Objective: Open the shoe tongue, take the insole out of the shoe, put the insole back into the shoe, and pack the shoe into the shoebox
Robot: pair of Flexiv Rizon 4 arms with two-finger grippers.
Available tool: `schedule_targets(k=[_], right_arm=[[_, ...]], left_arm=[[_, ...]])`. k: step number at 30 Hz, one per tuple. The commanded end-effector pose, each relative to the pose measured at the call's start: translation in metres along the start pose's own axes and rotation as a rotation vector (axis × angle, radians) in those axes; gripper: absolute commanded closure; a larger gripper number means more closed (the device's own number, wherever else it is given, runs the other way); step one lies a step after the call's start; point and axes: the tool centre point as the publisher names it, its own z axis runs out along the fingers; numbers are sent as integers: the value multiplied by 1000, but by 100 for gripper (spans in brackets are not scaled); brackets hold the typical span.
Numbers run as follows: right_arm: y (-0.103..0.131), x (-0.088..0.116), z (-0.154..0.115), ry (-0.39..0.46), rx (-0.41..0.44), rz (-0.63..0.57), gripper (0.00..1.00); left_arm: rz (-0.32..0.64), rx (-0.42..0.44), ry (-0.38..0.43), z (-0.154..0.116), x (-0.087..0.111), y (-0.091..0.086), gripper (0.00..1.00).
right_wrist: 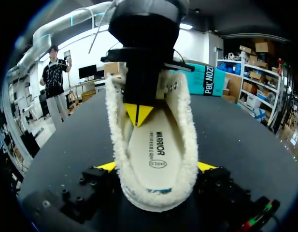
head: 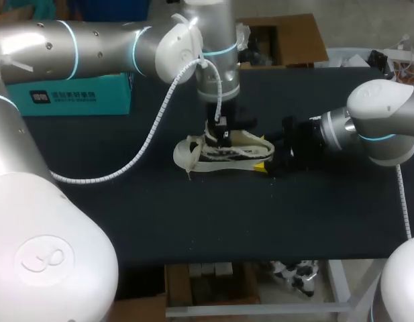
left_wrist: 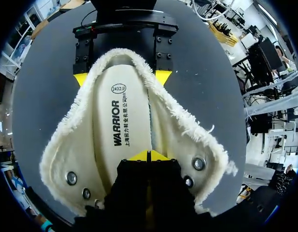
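Note:
A cream fleece-lined shoe (head: pixel 193 157) lies at the table's middle, its tongue spread wide. The white insole (left_wrist: pixel 117 125) lies flat inside it. My left gripper (left_wrist: pixel 149 155) points down into the shoe from above, shut, with its yellow tips together on the front part of the insole (right_wrist: pixel 156 154). My right gripper (right_wrist: pixel 157 166) comes in level from the right and holds the shoe's heel, one finger against each side. In the head view the left gripper (head: pixel 217 142) stands over the shoe's opening and the right gripper (head: pixel 264 164) is at the heel end.
A teal shoebox (head: pixel 79 97) stands at the back left of the black table (head: pixel 193 221), with its lid shut. The same shoebox (right_wrist: pixel 206 79) shows beyond the shoe's toe in the right wrist view. Bare tabletop lies in front of the shoe.

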Motion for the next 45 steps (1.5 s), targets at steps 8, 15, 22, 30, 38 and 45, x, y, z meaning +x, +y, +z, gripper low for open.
schedule_targets(k=[8,15,22,30,38,45], right_arm=[[-3,-1,1,1,-4,-1,100],[-3,-1,1,1,-4,-1,100],[-3,-1,1,1,-4,-1,100],[-3,-1,1,1,-4,-1,100],[-3,-1,1,1,-4,-1,100],[-3,-1,1,1,-4,-1,100]], left_arm=[[20,3,-11,15,9,-5,100],[19,-16,-44,17,12,-5,76],[-21,-36,-97,29,5,-3,67],[-56,-51,-195,51,-14,-1,58],[-70,-129,-339,80,-48,-4,56],[-103,-169,-394,94,-82,-4,81]])
